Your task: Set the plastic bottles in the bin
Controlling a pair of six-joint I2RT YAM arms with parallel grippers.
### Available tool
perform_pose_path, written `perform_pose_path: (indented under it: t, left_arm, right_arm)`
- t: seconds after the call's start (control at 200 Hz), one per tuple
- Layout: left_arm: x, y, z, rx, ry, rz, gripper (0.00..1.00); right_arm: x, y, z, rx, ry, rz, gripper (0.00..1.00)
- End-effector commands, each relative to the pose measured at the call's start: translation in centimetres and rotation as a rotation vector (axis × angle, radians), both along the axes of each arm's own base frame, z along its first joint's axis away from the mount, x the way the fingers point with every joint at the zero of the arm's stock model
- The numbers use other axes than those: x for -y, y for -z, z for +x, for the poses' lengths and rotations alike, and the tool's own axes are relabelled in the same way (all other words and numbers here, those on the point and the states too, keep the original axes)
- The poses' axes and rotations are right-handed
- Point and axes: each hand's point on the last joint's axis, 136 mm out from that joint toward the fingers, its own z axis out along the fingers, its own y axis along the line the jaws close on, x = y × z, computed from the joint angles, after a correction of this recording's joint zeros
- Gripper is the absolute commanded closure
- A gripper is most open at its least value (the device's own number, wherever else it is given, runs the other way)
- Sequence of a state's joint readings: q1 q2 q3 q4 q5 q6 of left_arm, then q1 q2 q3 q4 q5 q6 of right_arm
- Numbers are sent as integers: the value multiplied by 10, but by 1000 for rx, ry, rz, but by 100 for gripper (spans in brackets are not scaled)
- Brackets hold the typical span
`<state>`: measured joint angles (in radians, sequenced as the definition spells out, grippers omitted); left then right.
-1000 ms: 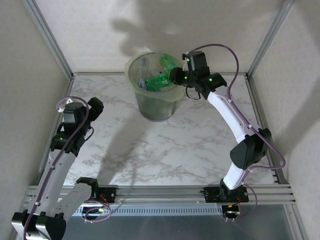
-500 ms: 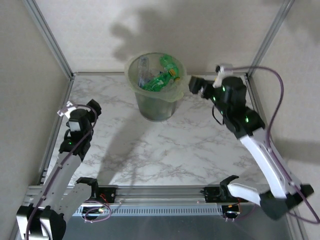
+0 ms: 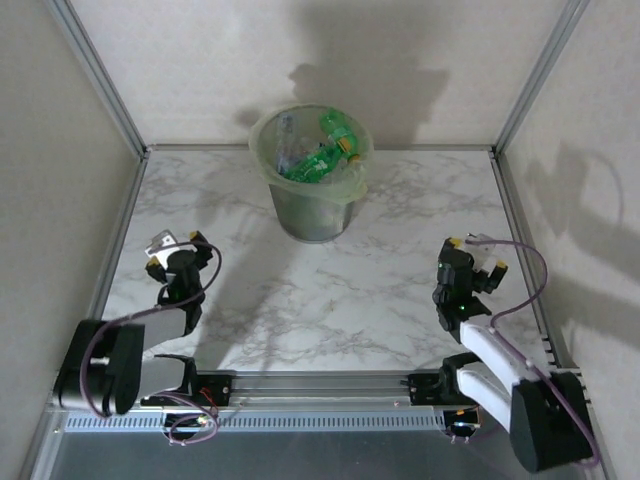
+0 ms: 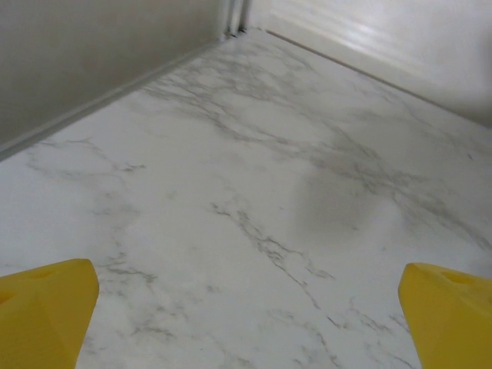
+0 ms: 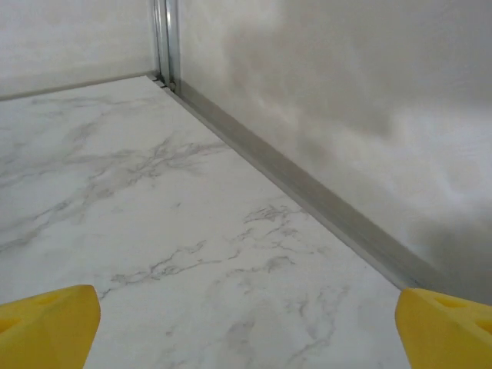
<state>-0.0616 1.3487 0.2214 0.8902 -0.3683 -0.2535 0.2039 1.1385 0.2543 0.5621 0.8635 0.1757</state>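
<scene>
White marble pattern with thin grey veins on the table [image 3: 400,290]. Pale translucent green for the bin [image 3: 318,215], more grey toward its base. Inside it, bright green plastic bottles [image 3: 322,160] with a yellow cap, and clear ones with a little blue. Yellow fingertips [image 4: 46,311] on the left gripper [image 3: 175,250], same yellow on the right gripper [image 3: 476,252]. Black and white on the left arm [image 3: 140,330] and the right arm [image 3: 495,350]. Purple for the cables [image 3: 540,265]. Plain cream on the walls [image 3: 60,150], silver-grey on the frame posts [image 3: 100,75].
</scene>
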Motion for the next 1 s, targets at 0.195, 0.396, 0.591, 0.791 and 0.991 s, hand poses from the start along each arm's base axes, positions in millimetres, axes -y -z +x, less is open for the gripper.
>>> perform_pose_path:
  t: [0.195, 0.396, 0.591, 0.791, 0.991]
  left_arm:
    - [25, -33, 21, 222, 190, 82, 1]
    - [23, -31, 24, 198, 167, 87, 1]
    - [23, -30, 22, 179, 121, 121, 1]
    - [24, -29, 22, 175, 123, 121, 1]
    - [33, -28, 29, 167, 197, 121, 1]
  right_arm:
    - [-53, -9, 54, 287, -532, 58, 1]
    - [-51, -1, 65, 234, -532, 99, 1]
    - [-52, 0, 64, 226, -533, 96, 1]
    - [-53, 1, 65, 219, -535, 95, 1]
    - [-59, 4, 70, 196, -579, 102, 1]
